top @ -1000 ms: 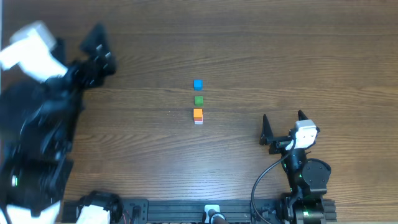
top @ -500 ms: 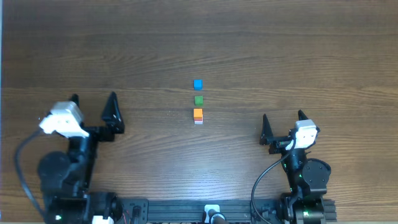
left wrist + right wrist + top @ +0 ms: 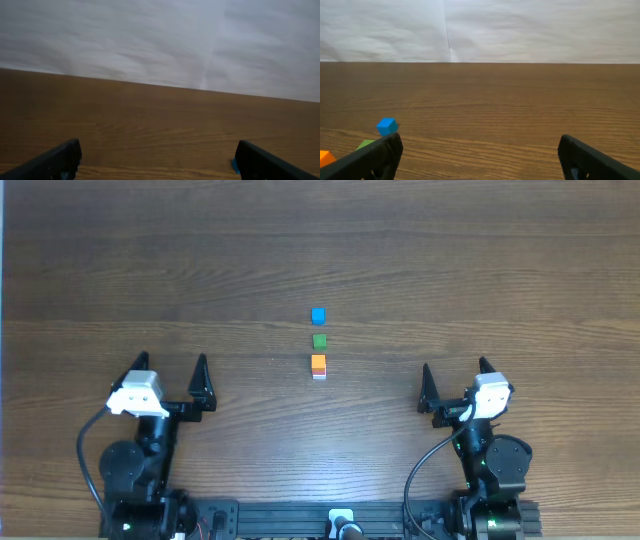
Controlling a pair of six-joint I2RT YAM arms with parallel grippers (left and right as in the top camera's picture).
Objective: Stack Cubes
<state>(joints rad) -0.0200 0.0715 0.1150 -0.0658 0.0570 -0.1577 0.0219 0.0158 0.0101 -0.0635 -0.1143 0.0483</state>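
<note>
three cubes: blue cube point(image 3: 318, 315), green cube point(image 3: 319, 341), orange cube point(image 3: 318, 362), in one line on the table point(image 3: 500, 260), each apart from the next; blue farthest from the arm bases, orange nearest.
under orange: pale sliver at its near edge; may be a fourth block beneath it, cannot tell.
cube handling (judged): small, stiff, light; no give under the jaws, little chance of crushing. smooth faces, so a pinch on the corners would likely twist one or pop it out.
where to hold: two opposite flat faces, upper half, fingers square to the cube, bottom face left free to seat on the next.
left gripper point(image 3: 172, 365): fingers spread wide, nothing between them; near its own base, well apart from the cubes, on their left.
right gripper point(image 3: 453, 370): likewise spread wide and empty; well apart from the cubes, on their right.
arm pose: both arms folded back close to their bases, wrists about level, fingers pointing up the table.
right wrist view: blue, green and orange sit off beyond one finger, not between the pair.
step (judged): no cube in hand; blue and green not yet stacked; either arm must swing inward first.
risk (judged): cubes lie close in line; close the jaws across the line, not along it, to spare the neighbours.
</note>
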